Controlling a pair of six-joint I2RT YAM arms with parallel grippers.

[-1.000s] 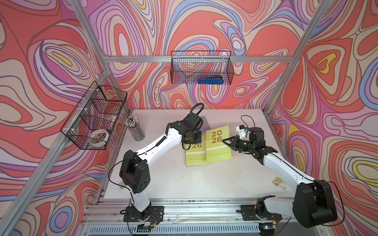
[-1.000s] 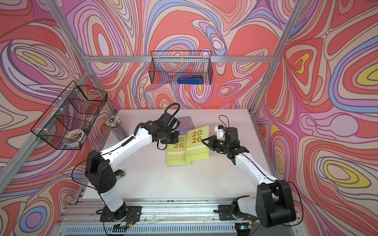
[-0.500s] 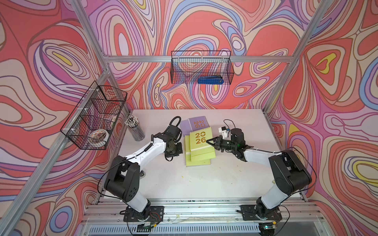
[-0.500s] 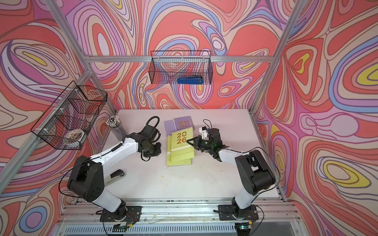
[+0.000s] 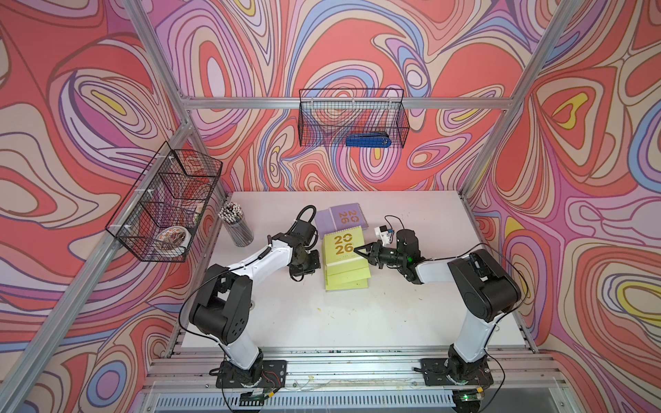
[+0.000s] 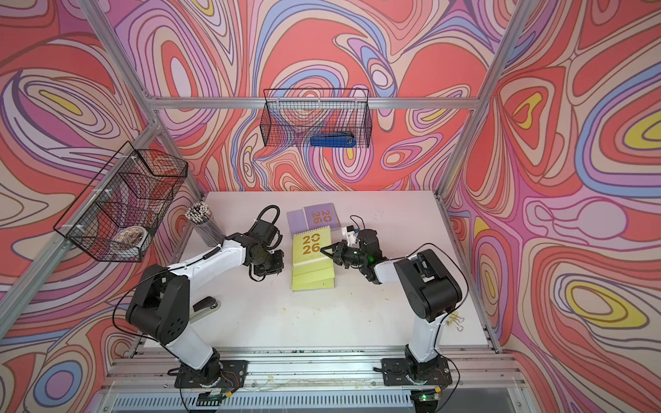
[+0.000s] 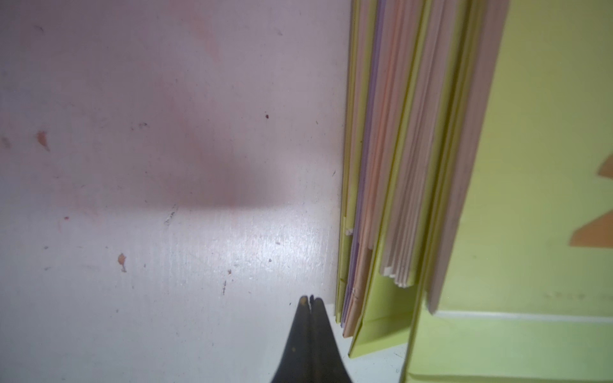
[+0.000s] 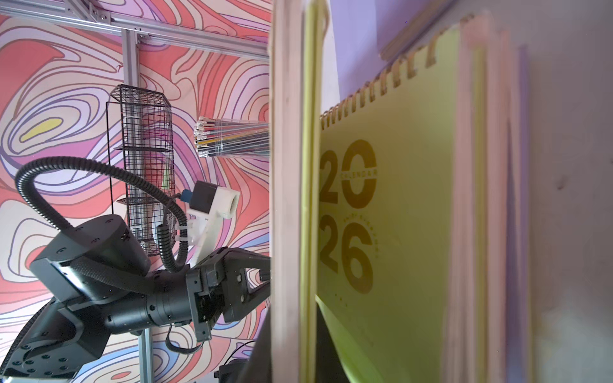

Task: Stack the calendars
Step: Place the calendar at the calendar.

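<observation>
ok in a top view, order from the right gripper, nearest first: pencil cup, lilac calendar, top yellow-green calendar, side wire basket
1. top yellow-green calendar, at right gripper tips
2. lilac calendar, behind
3. pencil cup, far left
4. side wire basket, left wall

Far-wall wire basket (image 5: pixel 322 118), in which a blue object (image 5: pixel 368 140) is held. Left-wall wire basket (image 5: pixel 161 211). Pencil cup (image 5: pixel 238 230), set at the far left of the white table (image 5: pixel 322 321).

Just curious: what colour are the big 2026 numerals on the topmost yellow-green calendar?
Gold on the yellow-green spiral-bound calendar, clearest in the right wrist view.
</observation>
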